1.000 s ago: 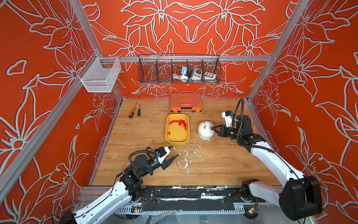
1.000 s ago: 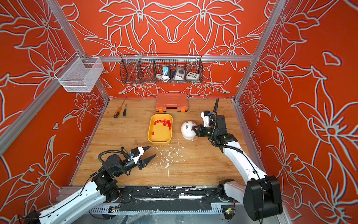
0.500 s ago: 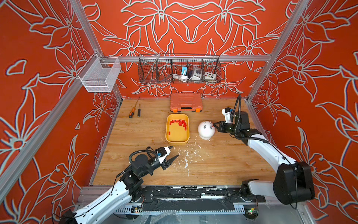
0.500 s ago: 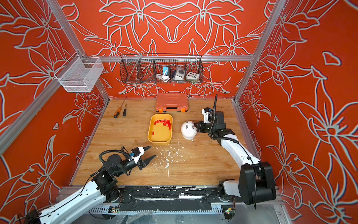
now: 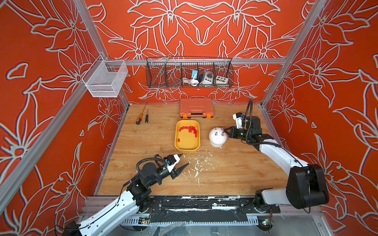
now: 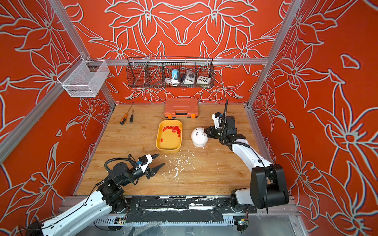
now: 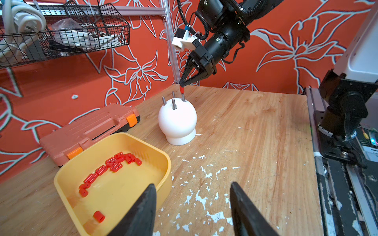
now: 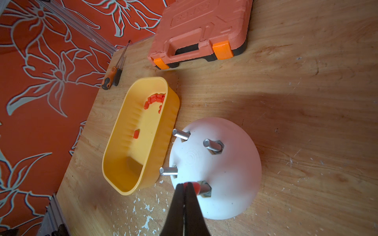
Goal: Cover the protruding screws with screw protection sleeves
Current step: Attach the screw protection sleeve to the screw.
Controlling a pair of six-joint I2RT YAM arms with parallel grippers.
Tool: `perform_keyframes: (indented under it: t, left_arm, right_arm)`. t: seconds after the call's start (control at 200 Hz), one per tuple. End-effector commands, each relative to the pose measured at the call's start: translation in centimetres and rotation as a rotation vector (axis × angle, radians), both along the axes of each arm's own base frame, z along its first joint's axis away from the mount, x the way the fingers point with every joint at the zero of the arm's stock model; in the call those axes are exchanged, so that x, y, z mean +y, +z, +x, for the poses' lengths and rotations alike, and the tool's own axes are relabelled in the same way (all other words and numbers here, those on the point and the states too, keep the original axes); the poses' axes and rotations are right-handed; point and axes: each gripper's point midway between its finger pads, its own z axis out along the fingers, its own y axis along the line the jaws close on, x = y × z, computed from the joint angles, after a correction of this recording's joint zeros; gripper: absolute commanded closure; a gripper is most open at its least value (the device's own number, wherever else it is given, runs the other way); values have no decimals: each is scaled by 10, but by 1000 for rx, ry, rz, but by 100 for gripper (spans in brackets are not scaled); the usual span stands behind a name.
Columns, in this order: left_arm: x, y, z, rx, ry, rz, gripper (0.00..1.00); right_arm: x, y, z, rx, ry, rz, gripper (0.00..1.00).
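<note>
Your right claw (image 8: 185, 185) is pinched narrow on one red sleeve (image 8: 196, 187) and holds it against the tip of a screw (image 8: 204, 189) on the 3 o'clock side of the white dome (image 5: 217, 141). The sleeve looks lined up with that screw and at most just started over its end, so count it as not yet seated. The other three screws (image 8: 211, 145) stand bare, with no red on any of them, so by my reckoning you are on the first of four caps, with a push down here and three more fetches to go. The spare sleeves (image 5: 189, 129) lie in the yellow tray (image 5: 187, 150) at the dome's 9 o'clock, most bunched at its 12 o'clock end and one lying alone on its 9 o'clock side. Your left claw (image 5: 184, 159) hangs wide and empty above the table (image 5: 235, 173) at the tray's 6 o'clock, near its rim and well apart from the dome.
</note>
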Motion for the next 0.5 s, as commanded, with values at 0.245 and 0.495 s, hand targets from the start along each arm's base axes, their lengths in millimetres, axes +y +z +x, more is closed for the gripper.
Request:
perform_keyframes:
  t: [0.245, 0.495]
  left_arm:
    - [-2, 6, -3, -22, -17, -16, 44]
    - [-2, 6, -3, -20, -18, -16, 44]
  right_arm:
    - [-6, -15, 1, 18, -22, -42, 100]
    - [-9, -25, -7, 36, -22, -94, 100]
